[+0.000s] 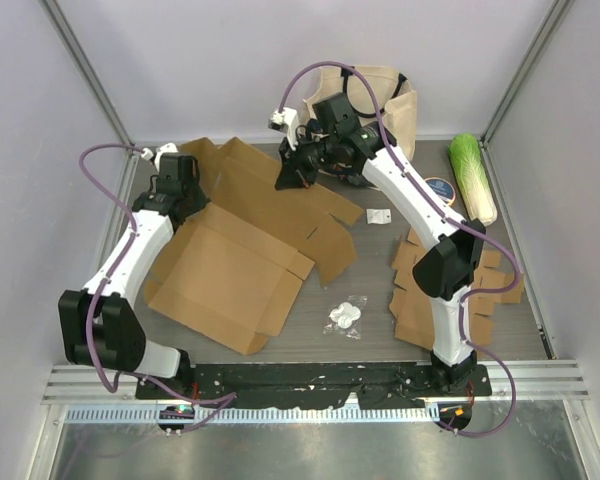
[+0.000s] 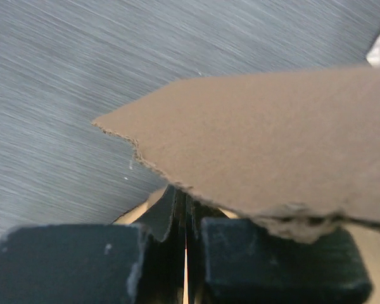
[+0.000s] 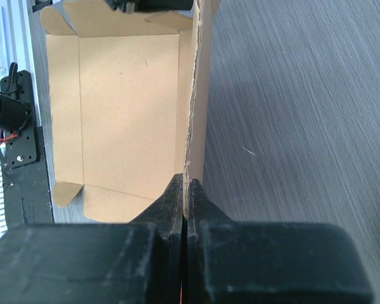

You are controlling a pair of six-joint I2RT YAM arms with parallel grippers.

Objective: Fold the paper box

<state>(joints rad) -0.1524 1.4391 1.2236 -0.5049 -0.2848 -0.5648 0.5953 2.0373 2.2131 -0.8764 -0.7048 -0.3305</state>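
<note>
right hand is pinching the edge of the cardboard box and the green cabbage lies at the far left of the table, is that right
Not quite. The green cabbage lies at the far right of the table, as the top external view shows. The rest holds: the right hand is pinching the edge of the cardboard box.

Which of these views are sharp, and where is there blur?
Top external: even light, sharp throughout, only soft shadows beside the paper box. Left wrist: the box's flap sits close to the lens and blurs; table looks streaked. Right wrist: box edge crisp, fingers dark and soft.
</note>
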